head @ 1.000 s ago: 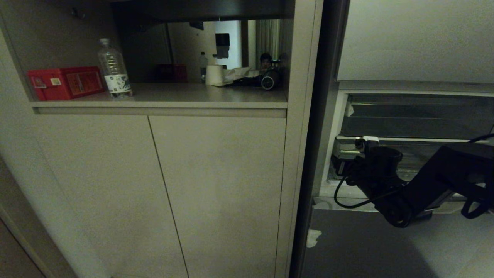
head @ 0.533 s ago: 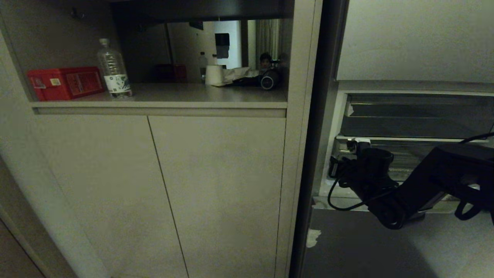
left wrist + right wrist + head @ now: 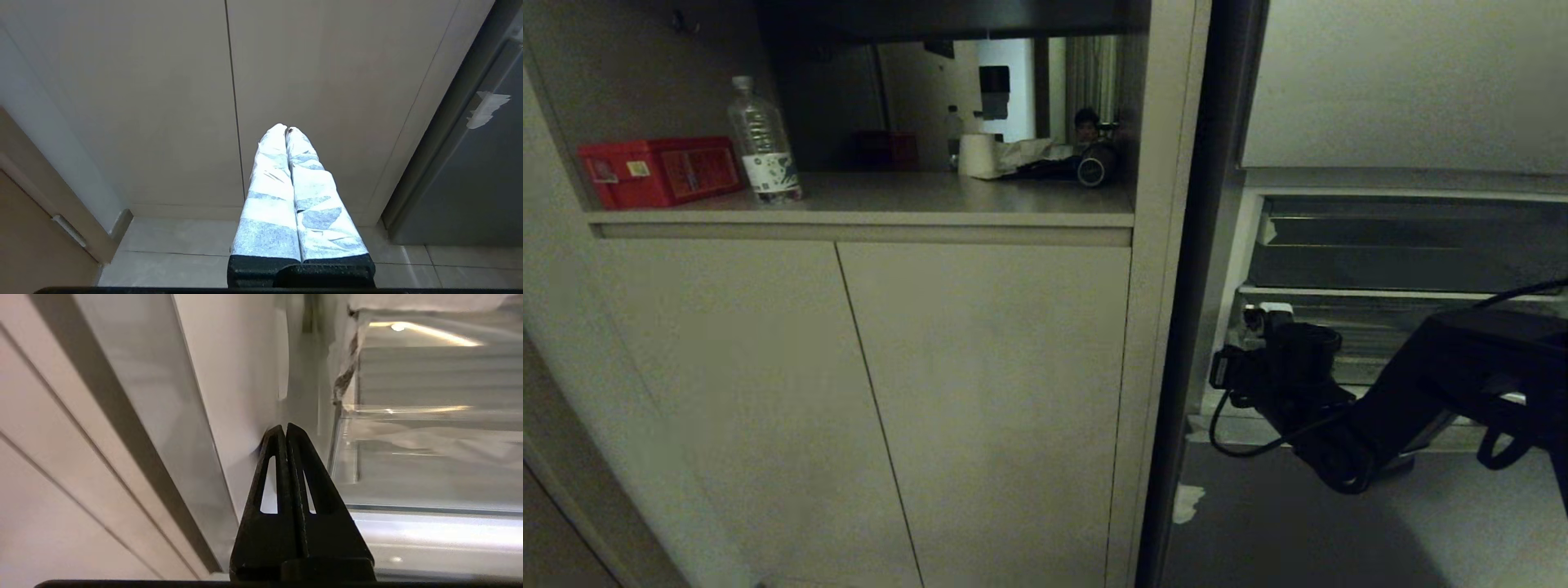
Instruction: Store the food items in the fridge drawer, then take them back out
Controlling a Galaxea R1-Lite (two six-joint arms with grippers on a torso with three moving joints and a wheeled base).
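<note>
The right arm has slid a little toward the left edge of the fridge opening since a second ago. Its gripper (image 3: 286, 428) was open then; now the two black fingers (image 3: 271, 457) are pressed flat together with nothing between them. Each finger is a thin pointed wedge with a long hole through it. The tips sit right by the white fridge wall (image 3: 241, 396), just beside the corner of the fridge drawer (image 3: 408, 465).

The drawer is a clear, shiny plastic bin with ribs on its floor and a torn bit of white tape (image 3: 343, 355) at the corner. No food shows inside the part we can see.

The left gripper (image 3: 287, 130) hangs near the smooth cupboard doors (image 3: 163, 102), above the tiled floor (image 3: 179, 253). Its fingers (image 3: 269, 183) are wrapped in crinkly white tape and are squeezed together, holding nothing.

On the shelf (image 3: 931, 200) stand a red box (image 3: 658, 170) and a clear bottle (image 3: 762, 143).
</note>
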